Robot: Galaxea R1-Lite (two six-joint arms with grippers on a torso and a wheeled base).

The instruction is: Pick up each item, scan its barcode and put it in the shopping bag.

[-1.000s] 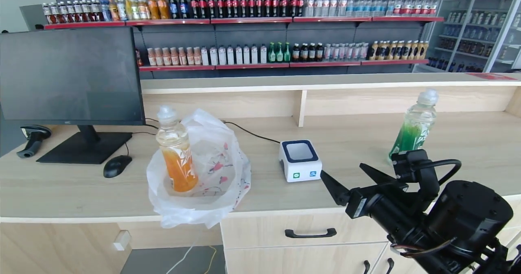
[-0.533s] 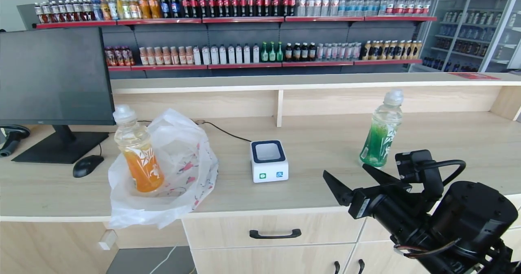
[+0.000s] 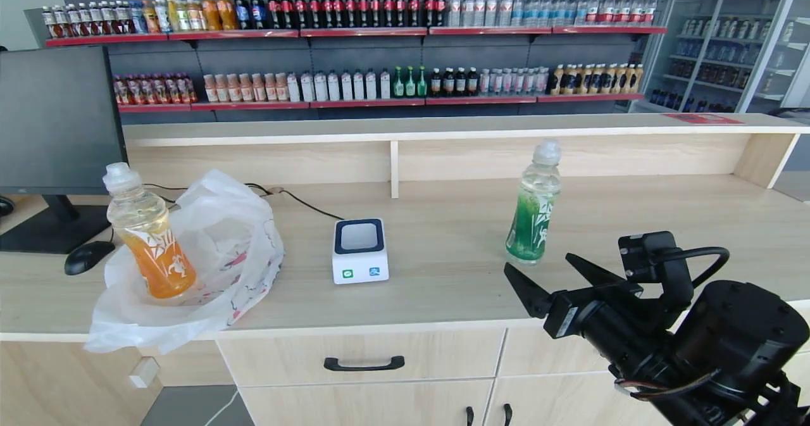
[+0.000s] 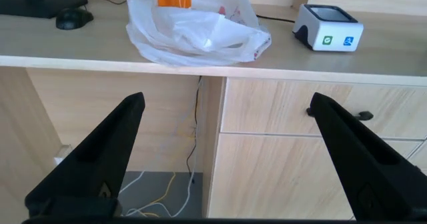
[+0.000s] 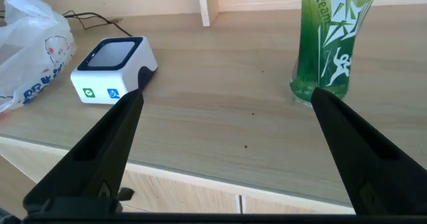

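Now you are holding the right gripper [image 3: 536, 263] wide open, lower right, near the green bottle [image 3: 533, 207]; be sliding both fingers [image 3: 522, 288] around its middle, keeping it standing.

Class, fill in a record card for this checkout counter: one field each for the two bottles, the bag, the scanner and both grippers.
shopping bag: open on the counter, left of the scanner
orange bottle: upright inside the shopping bag
scanner: between shopping bag and green bottle
green bottle: upright on the counter, not yet bagged
right gripper: jaws open, empty, short of the green bottle
left gripper: jaws open, empty, low before the drawers
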